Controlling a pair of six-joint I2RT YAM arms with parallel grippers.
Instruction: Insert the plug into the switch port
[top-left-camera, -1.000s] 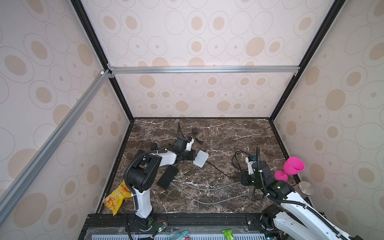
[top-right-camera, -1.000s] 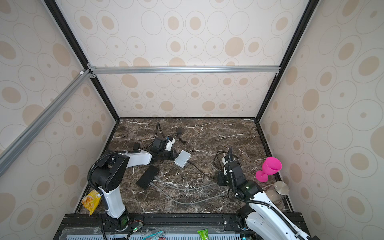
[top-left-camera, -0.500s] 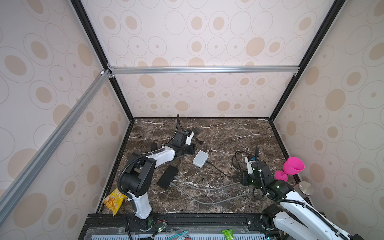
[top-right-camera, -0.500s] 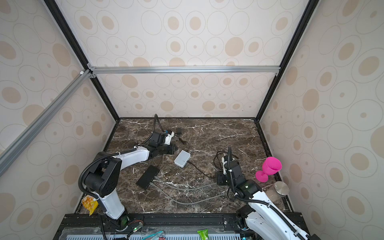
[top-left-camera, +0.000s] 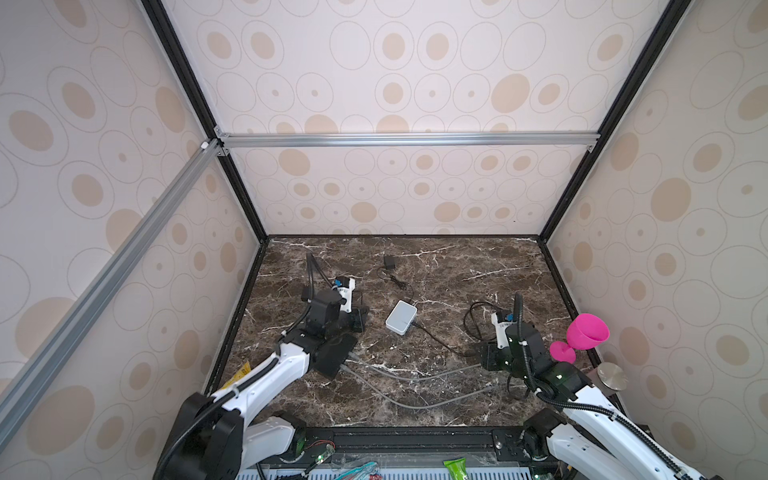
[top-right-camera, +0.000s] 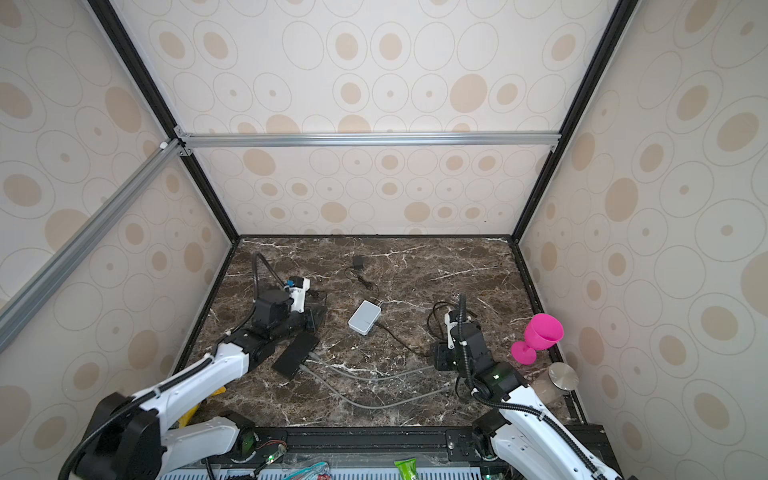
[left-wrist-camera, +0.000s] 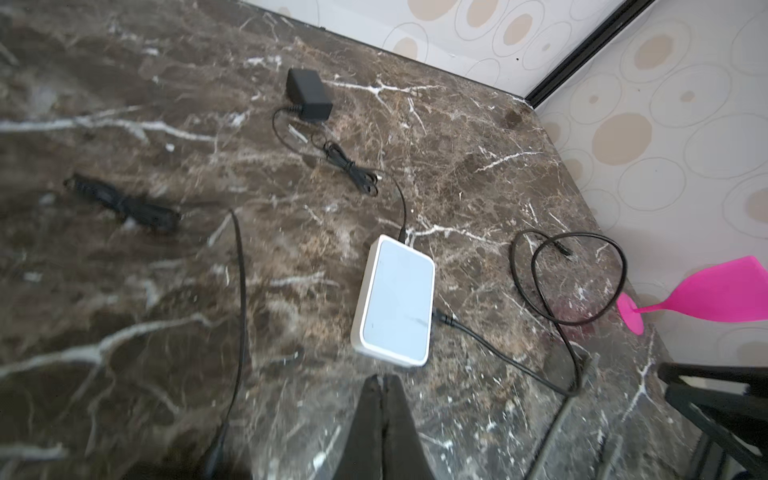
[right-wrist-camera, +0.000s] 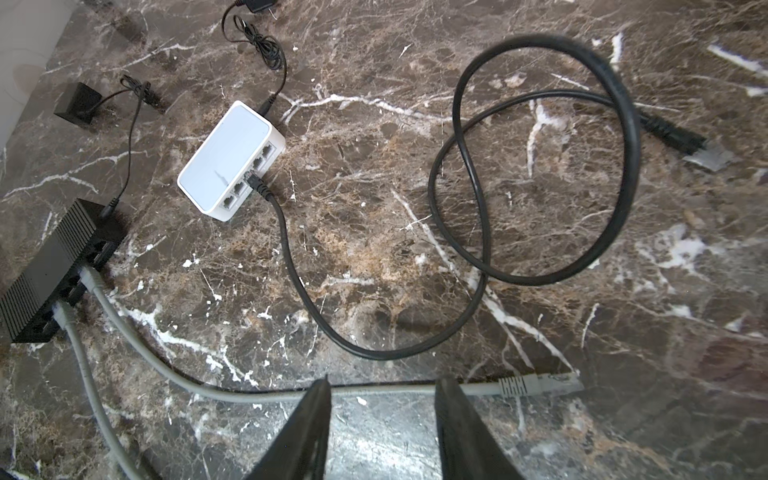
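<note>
1. The marble table carries everything.
2. The black switch has 2 grey cables plugged in.
3. The white switch sits mid-table with 2 black cables plugged in.
4. The right gripper is released, its jaws apart over a grey cable and gripping nothing.
5. The left gripper is nearly clenched and empty, near the white switch.
6. The grey plug lies loose on the table, just beside the right gripper.

black switch: partly behind left arm | pink goblet: cut by edge | cable bundle: blurred
</note>
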